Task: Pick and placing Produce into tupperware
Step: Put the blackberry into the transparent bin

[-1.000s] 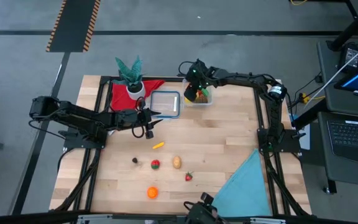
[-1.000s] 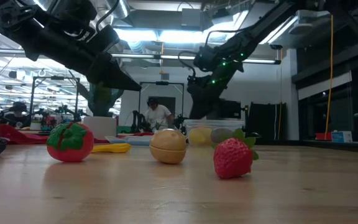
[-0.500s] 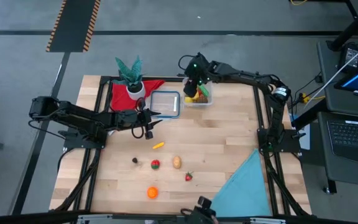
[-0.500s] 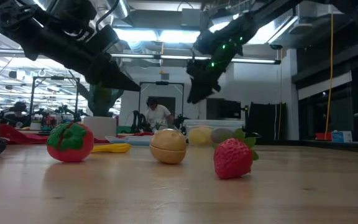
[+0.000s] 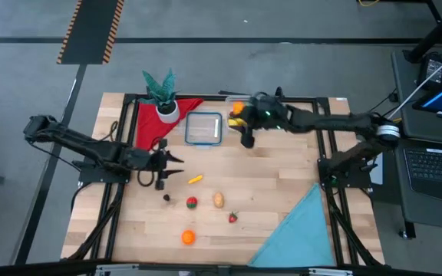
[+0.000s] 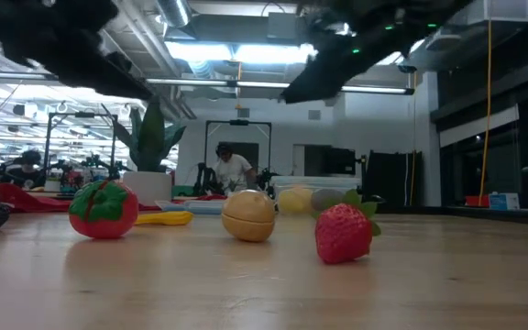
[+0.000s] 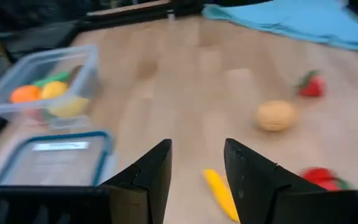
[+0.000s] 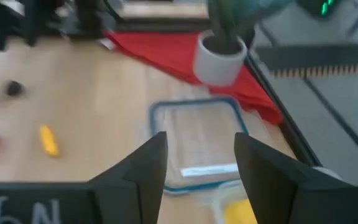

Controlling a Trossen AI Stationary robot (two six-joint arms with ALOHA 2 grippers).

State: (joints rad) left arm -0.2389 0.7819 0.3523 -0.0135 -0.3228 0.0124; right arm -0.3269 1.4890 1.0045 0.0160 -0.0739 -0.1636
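Note:
The tupperware (image 5: pixel 242 112) stands at the far middle of the table with orange and yellow produce inside; it shows in the left wrist view (image 7: pixel 48 84) too. Loose produce lies on the table: a yellow piece (image 5: pixel 196 179), a dark piece (image 5: pixel 167 198), a red tomato (image 5: pixel 192 202), a tan piece (image 5: pixel 218 201), a strawberry (image 5: pixel 233 218) and an orange (image 5: pixel 187 238). My right gripper (image 5: pixel 245 141) hangs open just on the near side of the tub, holding nothing. My left gripper (image 5: pixel 173 159) is open and bare, left of the yellow piece (image 7: pixel 221 194).
A clear lid with a blue rim (image 5: pixel 204 128) lies left of the tub. Left of it are a red cloth (image 5: pixel 153 120) and a potted plant (image 5: pixel 162 93). A blue cloth (image 5: pixel 298 230) covers the near right corner. A person (image 6: pixel 232 170) shows in the room beyond.
My right gripper has come up out of the tub and swung toward the near edge, tipping from steeply down to a shallower downward slant. My left gripper has drawn back toward the table's left edge and risen a little. The produce on the table has stayed put.

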